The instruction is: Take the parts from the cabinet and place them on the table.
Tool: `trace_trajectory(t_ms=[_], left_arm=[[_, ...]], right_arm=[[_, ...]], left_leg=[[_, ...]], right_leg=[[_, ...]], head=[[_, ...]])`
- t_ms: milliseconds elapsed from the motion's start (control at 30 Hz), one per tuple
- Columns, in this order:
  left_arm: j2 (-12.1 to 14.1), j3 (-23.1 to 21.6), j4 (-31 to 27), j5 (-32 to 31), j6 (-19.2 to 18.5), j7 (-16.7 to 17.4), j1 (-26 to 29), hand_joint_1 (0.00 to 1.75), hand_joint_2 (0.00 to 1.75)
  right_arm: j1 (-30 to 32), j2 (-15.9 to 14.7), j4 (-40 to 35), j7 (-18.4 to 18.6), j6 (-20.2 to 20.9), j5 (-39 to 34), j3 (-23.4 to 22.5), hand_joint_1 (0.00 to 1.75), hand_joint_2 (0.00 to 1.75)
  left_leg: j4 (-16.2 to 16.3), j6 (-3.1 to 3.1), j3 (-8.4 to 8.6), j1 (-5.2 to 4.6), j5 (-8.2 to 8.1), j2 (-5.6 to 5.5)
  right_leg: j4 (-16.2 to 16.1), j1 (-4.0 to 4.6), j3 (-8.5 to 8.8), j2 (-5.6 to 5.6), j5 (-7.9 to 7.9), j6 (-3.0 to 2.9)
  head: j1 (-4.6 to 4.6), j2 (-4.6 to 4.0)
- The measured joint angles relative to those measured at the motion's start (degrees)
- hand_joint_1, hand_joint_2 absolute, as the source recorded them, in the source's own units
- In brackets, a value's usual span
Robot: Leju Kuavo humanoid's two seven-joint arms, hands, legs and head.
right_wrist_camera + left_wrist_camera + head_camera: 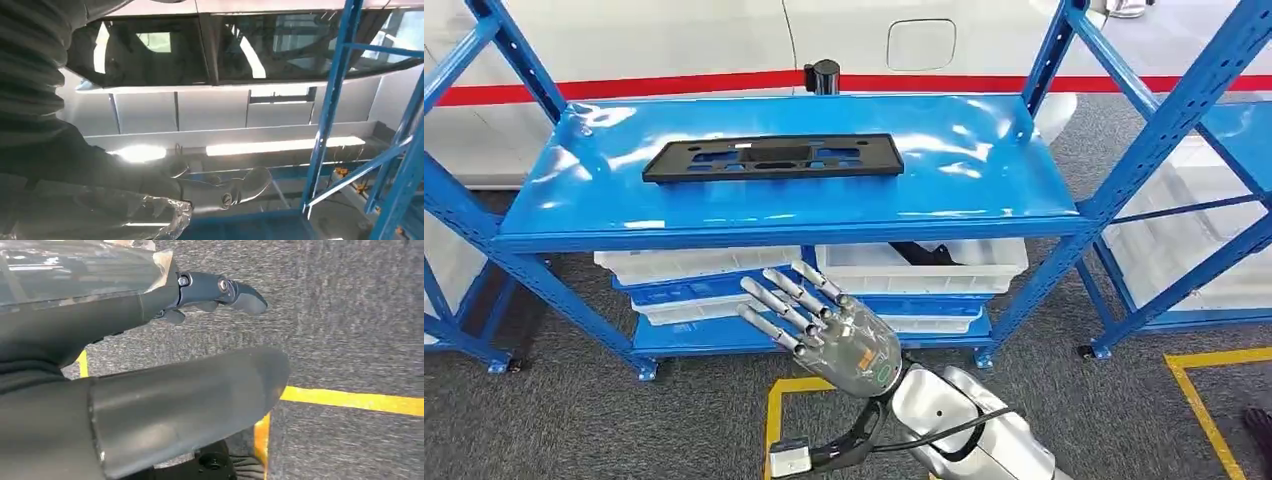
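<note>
A flat black plastic part (772,158) with slots lies lengthwise on the top blue shelf (984,180) of the cabinet. My right hand (824,325) is raised in front of the shelf's front edge, lower than the part and apart from it, fingers spread and holding nothing. In the right wrist view that hand (150,200) points towards a blue upright, one fingertip (242,186) showing. My left hand (150,390) hangs over the grey carpet, its thumb and a dark finger (220,290) apart with nothing between them.
White bins (694,262) sit on the lower shelves; one (984,262) holds a dark object (921,253). A second blue rack (1204,200) with white bins stands at right. Yellow tape (1204,400) marks the carpet. A white car is behind the cabinet.
</note>
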Motion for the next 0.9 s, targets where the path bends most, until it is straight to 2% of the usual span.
trace_trajectory(t_ms=[33,67,100,133,167,233,267,300,333,367,400,433,500,533,567,600,633,667,700,733,767,833,867,900], left_arm=[[0.1,0.0,0.0,-0.1,0.0,0.0,-0.1,0.00,0.00],[0.1,0.0,0.0,-0.5,-0.2,0.1,-0.1,0.00,0.00],[0.1,0.0,0.0,-0.7,-0.2,0.4,-0.1,0.00,0.00],[0.1,0.0,0.0,-0.9,-0.3,0.7,-0.2,0.00,0.00],[0.1,0.0,0.0,-0.9,-0.2,1.1,-0.4,0.00,0.00],[-0.2,0.0,0.0,-0.9,-0.1,1.2,-0.7,0.00,0.00],[-0.2,0.0,0.0,-0.9,0.1,1.2,-0.7,0.00,0.00],[-0.2,0.0,0.0,-0.9,0.2,1.2,-0.6,0.00,0.00],[-0.2,0.0,0.0,-0.9,0.2,1.2,-0.5,0.00,0.00],[-0.2,0.0,0.0,-0.9,0.2,1.2,-0.5,0.00,0.00],[-0.3,0.0,0.0,-0.9,0.2,1.2,-0.5,0.00,0.00],[-0.3,0.0,0.0,-0.9,0.2,1.2,-0.5,0.00,0.00],[-0.2,0.0,0.0,-0.9,0.3,1.2,-0.5,0.00,0.00],[-0.2,0.0,0.1,-0.9,0.3,1.2,-0.5,0.00,0.00],[-0.2,0.0,0.1,-0.9,0.3,1.3,-0.6,0.00,0.00],[-0.3,0.0,0.1,-0.8,0.3,1.3,-0.5,0.00,0.00],[-0.2,0.0,0.1,-0.8,0.4,1.4,-0.4,0.00,0.00],[-0.2,0.0,0.1,-0.7,0.4,1.4,-0.4,0.00,0.00],[-0.3,0.0,0.1,-0.7,0.4,1.4,-0.5,0.00,0.00],[-0.3,0.0,0.1,-0.7,0.4,1.4,-0.6,0.00,0.00],[-0.2,0.1,0.1,-0.7,0.4,1.4,-0.6,0.00,0.00],[-0.3,0.2,0.1,-0.7,0.4,1.3,-0.6,0.00,0.00],[-0.3,0.2,0.1,-0.7,0.4,1.3,-0.5,0.00,0.00],[-0.4,0.2,0.1,-0.8,0.4,1.3,-0.5,0.00,0.00]], right_arm=[[0.2,0.0,0.0,0.1,0.0,0.0,0.0,0.00,1.75],[0.3,-0.1,0.0,0.2,-0.1,0.1,0.0,0.00,1.75],[0.8,-0.1,-0.1,0.3,-0.2,0.1,-0.3,0.00,1.75],[1.0,-0.1,-0.2,0.4,-0.3,0.2,-0.5,0.00,1.75],[1.1,0.0,-0.4,0.4,-0.4,0.3,-0.6,0.00,1.75],[1.0,0.6,-0.8,0.0,-0.7,0.3,-0.6,0.00,1.75],[0.9,1.0,-0.8,-0.4,-0.7,0.2,-0.5,0.00,1.75],[0.8,1.4,-0.7,-0.8,-0.7,0.0,-0.5,0.00,1.75],[0.7,1.6,-0.7,-1.0,-0.7,-0.2,-0.4,0.00,1.75],[0.6,1.9,-0.6,-1.2,-0.7,-0.4,-0.4,0.00,1.75],[0.4,2.2,-0.6,-1.4,-0.7,-0.6,-0.3,0.00,1.75],[0.1,2.5,-0.5,-1.6,-0.6,-0.8,-0.2,0.00,1.75],[-0.5,3.2,-0.4,-1.7,-0.6,-1.2,0.0,0.00,1.75],[-0.7,3.4,-0.3,-1.8,-0.6,-1.2,0.1,0.00,1.75],[-1.1,3.7,0.0,-1.9,-0.6,-1.3,0.3,0.00,1.75],[-1.3,3.9,0.1,-1.9,-0.6,-1.3,0.4,0.00,1.75],[-1.4,4.2,0.3,-1.9,-0.7,-1.4,0.6,0.00,1.75],[-1.6,4.3,0.4,-1.9,-0.7,-1.7,0.7,0.00,1.75],[-1.8,4.4,0.5,-1.9,-0.7,-1.7,0.8,0.00,1.75],[-2.2,4.4,0.6,-2.0,-0.7,-1.7,1.0,0.00,1.75],[-2.5,4.5,0.8,-2.0,-0.7,-2.0,1.1,0.00,1.75],[-2.6,4.7,1.5,-2.4,-0.7,-3.2,1.4,0.00,1.75],[-2.6,4.8,1.8,-2.7,-0.7,-3.5,1.6,0.00,1.75],[-2.6,4.8,2.1,-2.9,-0.7,-3.9,1.9,0.00,1.75]], left_leg=[[0.0,-0.39,0.74,-0.08,-0.39,0.00],[-0.1,-0.95,0.57,-0.29,-0.80,0.07],[0.1,-1.33,1.20,-0.28,-1.05,0.22],[0.0,-1.39,1.48,-0.22,-1.06,0.30],[0.7,-1.57,1.31,-0.14,-0.98,0.36],[6.9,-1.86,-2.47,0.08,-0.65,0.27],[11.2,-2.17,-5.37,0.14,-1.65,0.27],[15.2,-2.44,-8.39,0.14,-3.83,0.23],[17.8,-2.61,-10.92,0.15,-5.72,0.23],[18.4,-2.60,-12.42,0.16,-6.09,0.24],[16.9,-2.48,-12.80,0.15,-4.71,0.24],[13.2,-2.24,-11.98,0.15,-1.56,0.24],[3.8,-1.40,-8.93,0.05,6.00,0.27],[2.8,-1.08,-8.73,-0.31,5.79,0.28],[2.6,-0.91,-8.69,-0.65,3.39,0.25],[2.4,-0.42,-8.07,-0.93,4.57,0.09],[2.0,0.04,-8.01,-0.98,4.97,0.01],[1.8,0.27,-7.28,-0.95,4.78,0.14],[1.4,0.48,-6.35,-0.40,4.89,0.03],[1.3,0.71,-5.79,-0.43,4.72,0.02],[1.3,1.02,-5.61,-0.42,4.45,0.01],[1.3,1.10,-5.18,-0.44,3.74,-0.03],[1.3,1.09,-4.81,-0.44,3.33,-0.10],[1.3,1.04,-4.32,-0.43,2.90,-0.25]], right_leg=[[0.2,0.42,-0.48,-0.27,-1.95,-1.53],[0.4,0.81,0.58,-0.53,-1.83,-2.96],[0.3,0.77,0.30,-0.34,-1.27,-3.61],[0.3,0.79,0.55,-0.28,-1.49,-4.05],[0.1,0.32,1.22,0.00,-1.60,-4.26],[0.0,0.15,2.13,0.07,-2.27,-5.18],[0.0,0.17,2.53,0.12,-2.67,-5.69],[0.0,0.30,2.94,0.21,-3.15,-6.10],[0.0,0.43,3.40,0.35,-3.60,-6.18],[0.0,0.47,3.91,0.48,-3.97,-6.23],[0.0,0.53,4.56,0.62,-4.50,-6.13],[0.0,0.60,5.37,0.72,-5.06,-6.03],[-0.1,0.63,6.78,0.80,-6.17,-5.74],[-0.2,0.78,7.19,0.85,-6.55,-5.46],[-0.3,0.87,7.15,1.03,-6.78,-5.10],[-0.5,0.88,7.11,0.95,-7.08,-4.62],[0.4,0.93,7.57,0.84,-6.64,-4.05],[0.1,1.04,8.05,0.85,-6.73,-3.84],[0.8,0.89,7.36,0.78,-7.49,-3.68],[3.0,0.91,6.54,0.72,-7.67,-3.52],[6.9,0.85,4.16,0.73,-8.34,-3.58],[14.5,0.77,-1.48,0.73,-10.95,-3.81],[16.4,0.76,-3.63,0.72,-11.80,-3.80],[15.8,0.71,-4.46,0.71,-11.31,-3.58]], head=[[-0.09,0.00],[0.04,0.02],[-0.20,0.00],[-0.15,0.00],[-0.18,0.02],[-0.26,0.00],[-0.22,0.00],[-0.24,0.00],[-0.26,0.00],[-0.22,0.00],[-0.26,0.00],[-0.24,0.00],[-0.22,0.00],[-0.13,0.00],[-0.24,0.00],[-0.26,0.00],[-0.29,0.00],[-0.22,0.00],[-0.29,0.02],[-0.07,0.00],[-0.02,0.00],[-0.04,0.00],[-0.04,0.00],[-0.04,0.00]])
